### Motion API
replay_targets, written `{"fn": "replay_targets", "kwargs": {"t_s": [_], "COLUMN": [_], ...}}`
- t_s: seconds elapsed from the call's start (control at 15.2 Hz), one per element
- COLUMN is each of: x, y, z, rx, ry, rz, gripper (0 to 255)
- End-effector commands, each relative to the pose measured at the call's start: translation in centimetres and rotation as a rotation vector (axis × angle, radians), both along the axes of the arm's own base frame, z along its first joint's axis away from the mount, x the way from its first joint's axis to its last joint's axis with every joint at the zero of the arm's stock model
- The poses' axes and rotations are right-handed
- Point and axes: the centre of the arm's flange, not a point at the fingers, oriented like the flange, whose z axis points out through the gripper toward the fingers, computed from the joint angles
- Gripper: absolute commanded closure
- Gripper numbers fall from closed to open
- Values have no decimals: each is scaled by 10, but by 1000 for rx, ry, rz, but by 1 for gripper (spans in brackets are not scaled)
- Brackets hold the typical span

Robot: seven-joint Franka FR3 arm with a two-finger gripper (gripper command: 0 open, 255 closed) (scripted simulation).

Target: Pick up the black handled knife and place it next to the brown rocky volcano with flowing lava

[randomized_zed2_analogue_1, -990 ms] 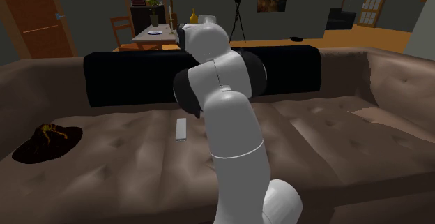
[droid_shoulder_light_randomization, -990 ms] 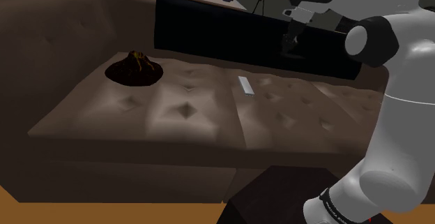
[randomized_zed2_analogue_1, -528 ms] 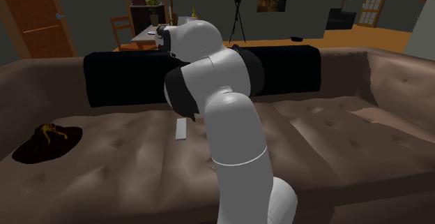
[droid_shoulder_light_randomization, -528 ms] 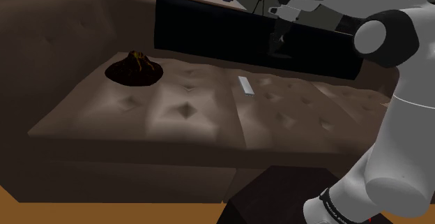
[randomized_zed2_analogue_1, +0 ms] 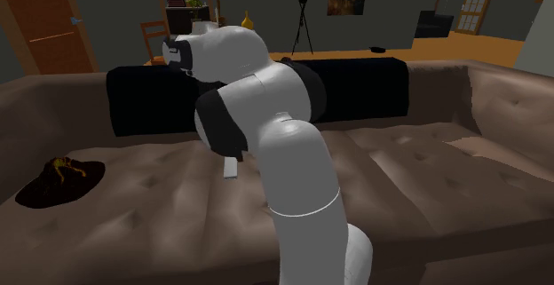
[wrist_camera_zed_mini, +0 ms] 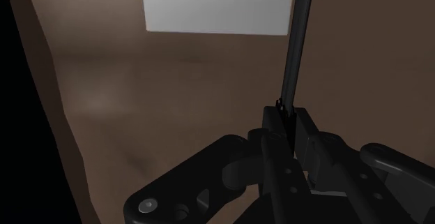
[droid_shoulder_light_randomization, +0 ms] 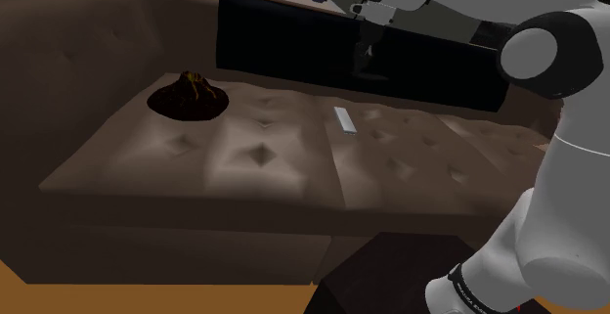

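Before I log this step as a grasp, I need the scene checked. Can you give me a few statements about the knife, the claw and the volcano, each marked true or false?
1. The knife lies flat on the sofa seat. False: the claw holds it above the seat.
2. The claw has lifted the knife off the sofa. True: the claw holds the knife up off the seat, in front of the black back cushion.
3. The volcano sits on the seat, toward the shoulder view's left of the knife. True.
4. The knife rests against the volcano. False: the claw holds the knife away from the volcano.
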Motion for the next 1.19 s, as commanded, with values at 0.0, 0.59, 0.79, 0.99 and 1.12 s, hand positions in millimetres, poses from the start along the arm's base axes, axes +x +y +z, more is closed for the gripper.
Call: {"fn": "replay_targets", "kwargs": {"t_s": [0.0, 0.59, 0.79, 0.99, 1.12], "x": [7, 42, 53, 65, 73], "y": [25, 139, 177, 215, 240], "z": [0, 0, 0, 0, 0], "rx": [0, 0, 0, 0, 0], "ry": [0, 0, 0, 0, 0], "rz": [-2, -2, -2, -2, -2], "gripper": [255, 255, 255, 255, 255]}}
